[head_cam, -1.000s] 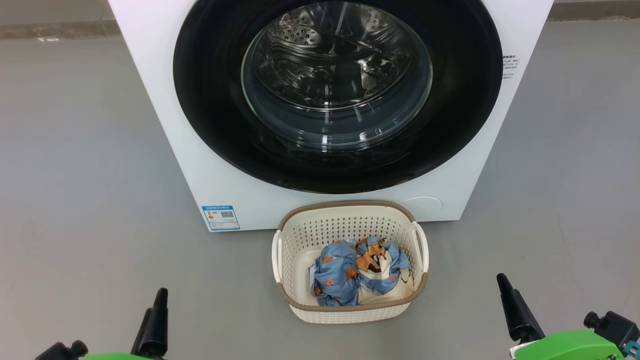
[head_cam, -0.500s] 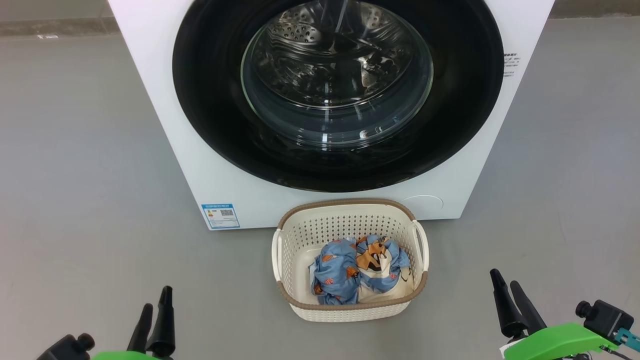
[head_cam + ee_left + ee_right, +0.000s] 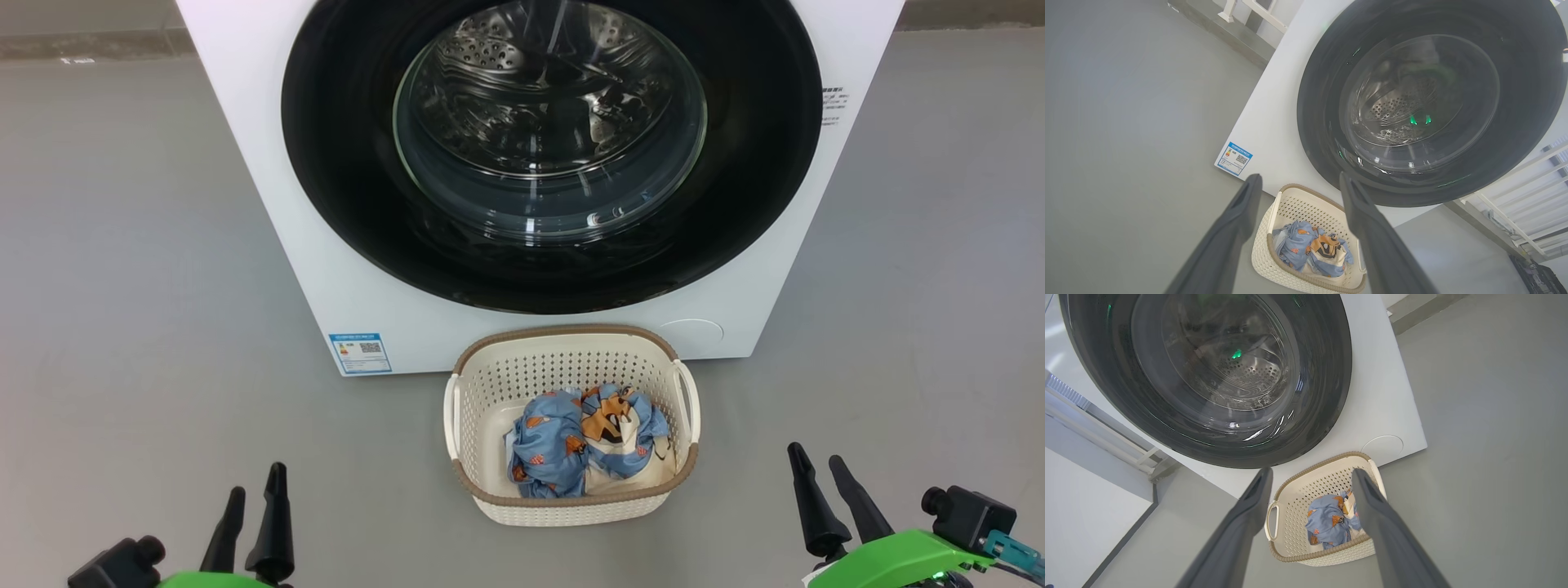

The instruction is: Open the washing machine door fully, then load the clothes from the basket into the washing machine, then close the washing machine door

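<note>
While the door (image 3: 343,163) is shut, our left tool (image 3: 257,482) and right tool (image 3: 814,454) hang spread, empty. Its gloss could make us slip.

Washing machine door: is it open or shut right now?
Shut. The door sits flat against the white front of the washing machine, and the drum is seen through its glass.

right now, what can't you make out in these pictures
- Head view: the top of the washing machine door is cut off by the upper edge; no handle or latch can be made out.
- Head view: print on the blue label is too small to read.
- Head view: the clothes are bunched, so the pieces can't be counted; the basket front wall hides their lower edge.
</note>
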### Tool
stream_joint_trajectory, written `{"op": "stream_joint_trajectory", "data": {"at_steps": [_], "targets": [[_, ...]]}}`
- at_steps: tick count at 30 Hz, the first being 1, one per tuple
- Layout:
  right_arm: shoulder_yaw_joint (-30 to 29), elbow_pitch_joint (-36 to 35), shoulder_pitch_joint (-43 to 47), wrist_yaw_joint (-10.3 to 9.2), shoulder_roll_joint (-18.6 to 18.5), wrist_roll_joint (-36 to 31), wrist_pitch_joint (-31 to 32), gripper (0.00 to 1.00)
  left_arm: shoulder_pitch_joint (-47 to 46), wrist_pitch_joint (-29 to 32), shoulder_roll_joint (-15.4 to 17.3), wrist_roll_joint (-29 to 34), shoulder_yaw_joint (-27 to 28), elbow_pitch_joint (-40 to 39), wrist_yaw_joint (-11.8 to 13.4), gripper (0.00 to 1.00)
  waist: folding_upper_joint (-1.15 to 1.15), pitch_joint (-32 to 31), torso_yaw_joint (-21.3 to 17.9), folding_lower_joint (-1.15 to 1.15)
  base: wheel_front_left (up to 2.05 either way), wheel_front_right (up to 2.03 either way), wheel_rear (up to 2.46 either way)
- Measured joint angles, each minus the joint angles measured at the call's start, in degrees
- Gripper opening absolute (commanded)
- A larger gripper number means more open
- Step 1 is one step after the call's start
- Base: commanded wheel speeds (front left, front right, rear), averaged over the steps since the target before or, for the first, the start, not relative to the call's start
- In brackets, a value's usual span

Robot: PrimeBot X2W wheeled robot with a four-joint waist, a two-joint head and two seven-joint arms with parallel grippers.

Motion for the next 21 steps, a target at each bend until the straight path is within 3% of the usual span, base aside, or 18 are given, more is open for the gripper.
{"op": "stream_joint_trajectory", "data": {"at_steps": [21], "targets": [[0.33, -0.09, 0.00, 0.00, -0.80, -13.39, -3.32, 1.00, 0.00, -3.31, 0.55, 12.72, -1.37, -1.71, 0.00, 1.00, 0.00, 0.18, 0.28, 0.00, 0.00, 0.00, 0.00]]}}
